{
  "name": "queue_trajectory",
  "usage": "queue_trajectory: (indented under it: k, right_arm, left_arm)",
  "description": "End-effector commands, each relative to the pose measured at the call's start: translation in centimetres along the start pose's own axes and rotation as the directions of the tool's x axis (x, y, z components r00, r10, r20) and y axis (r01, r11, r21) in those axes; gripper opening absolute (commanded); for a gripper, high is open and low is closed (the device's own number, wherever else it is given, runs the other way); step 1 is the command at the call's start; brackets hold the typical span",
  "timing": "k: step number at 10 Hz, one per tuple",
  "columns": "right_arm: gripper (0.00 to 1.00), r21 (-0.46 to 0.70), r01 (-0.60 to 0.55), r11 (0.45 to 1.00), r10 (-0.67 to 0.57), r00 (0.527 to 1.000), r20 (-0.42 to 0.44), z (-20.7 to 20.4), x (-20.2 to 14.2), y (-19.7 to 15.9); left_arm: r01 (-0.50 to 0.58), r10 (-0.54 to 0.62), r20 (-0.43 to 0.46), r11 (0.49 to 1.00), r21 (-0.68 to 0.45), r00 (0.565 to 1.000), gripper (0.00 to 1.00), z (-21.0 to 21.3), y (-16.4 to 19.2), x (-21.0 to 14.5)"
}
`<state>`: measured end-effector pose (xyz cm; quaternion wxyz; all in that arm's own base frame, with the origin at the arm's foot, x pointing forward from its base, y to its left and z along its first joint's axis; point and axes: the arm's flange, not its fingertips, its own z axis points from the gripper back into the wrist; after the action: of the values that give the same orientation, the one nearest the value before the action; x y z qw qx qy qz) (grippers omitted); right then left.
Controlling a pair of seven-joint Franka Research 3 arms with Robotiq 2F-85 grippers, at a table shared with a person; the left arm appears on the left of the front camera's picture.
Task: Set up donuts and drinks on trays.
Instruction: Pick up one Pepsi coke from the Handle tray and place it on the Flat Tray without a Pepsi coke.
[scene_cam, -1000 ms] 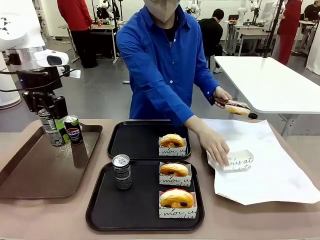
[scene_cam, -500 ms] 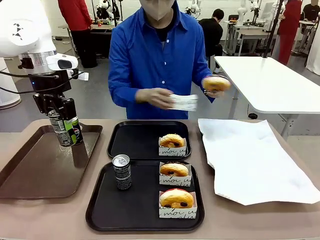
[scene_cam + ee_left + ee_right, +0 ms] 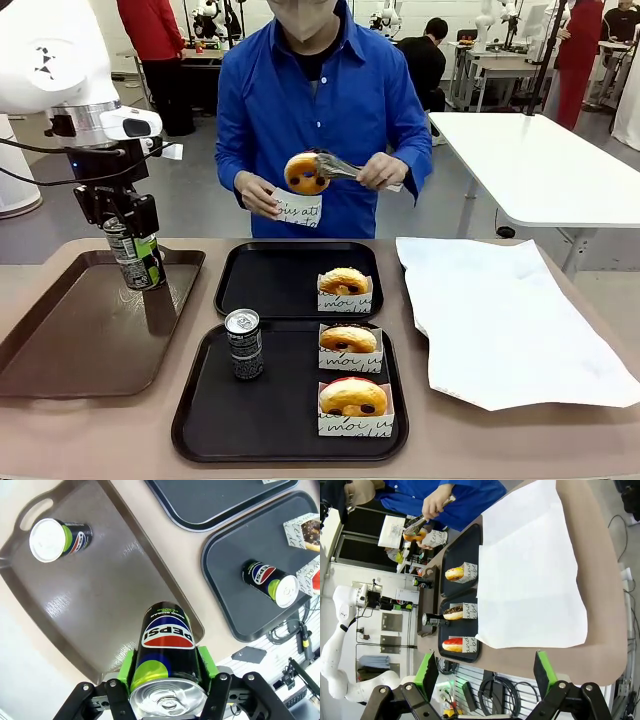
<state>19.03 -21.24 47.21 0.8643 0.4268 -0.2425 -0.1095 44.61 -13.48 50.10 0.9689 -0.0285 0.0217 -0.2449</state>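
Observation:
My left gripper [image 3: 136, 258] is shut on a dark Pepsi can [image 3: 132, 252], held upright just above the brown tray [image 3: 60, 345]. The left wrist view has that can [image 3: 167, 652] between the green pads, and a second can [image 3: 56, 537] standing on the brown tray [image 3: 105, 600]. A third can [image 3: 243, 343] stands on the near black tray [image 3: 210, 415] beside two sleeved donuts [image 3: 349, 341]. The far black tray [image 3: 265, 285] holds one sleeved donut [image 3: 345, 282]. The person holds a donut [image 3: 304, 172] in tongs over a paper sleeve [image 3: 297, 209]. My right gripper [image 3: 485, 675] is open, off the table's end.
A large white paper sheet [image 3: 505, 320] covers the table's right side. The brown tray lies left of the two black trays. A white table [image 3: 540, 160] stands behind on the right, with people and benches farther back.
My left gripper has carried its can a little rightward over the brown tray. The person picked the sleeve off the paper and brought the donut, now in tongs, to chest height.

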Motion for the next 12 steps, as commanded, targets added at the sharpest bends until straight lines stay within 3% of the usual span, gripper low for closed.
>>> queue_trajectory:
  k: [1, 6, 7, 9, 12]
  right_arm:
    - [1.00, 0.031, -0.014, 0.999, 0.014, 1.000, 0.016, -0.2, 0.1, 0.0]
    - [1.00, 0.031, -0.014, 0.999, 0.014, 1.000, 0.016, -0.2, 0.1, 0.0]
    - [1.00, 0.031, -0.014, 0.999, 0.014, 1.000, 0.016, -0.2, 0.1, 0.0]
    - [1.00, 0.031, -0.014, 0.999, 0.014, 1.000, 0.016, -0.2, 0.1, 0.0]
    - [1.00, 0.031, -0.014, 0.999, 0.014, 1.000, 0.016, -0.2, 0.1, 0.0]
  left_arm:
    - [-0.005, 0.005, 0.008, 1.000, 0.013, 1.000, 0.59, 1.1, -0.4, 2.6]
    - [0.004, -0.004, 0.043, 1.000, 0.010, 0.999, 0.59, -0.1, -3.8, 11.2]
    - [0.013, -0.013, 0.018, 1.000, -0.003, 1.000, 0.59, -0.5, -4.0, 12.4]
    - [0.019, -0.019, 0.001, 0.999, -0.027, 1.000, 0.59, 0.0, -2.4, 8.6]
    - [-0.008, 0.009, 0.014, 0.999, -0.031, 1.000, 0.59, 0.8, 0.7, -2.3]
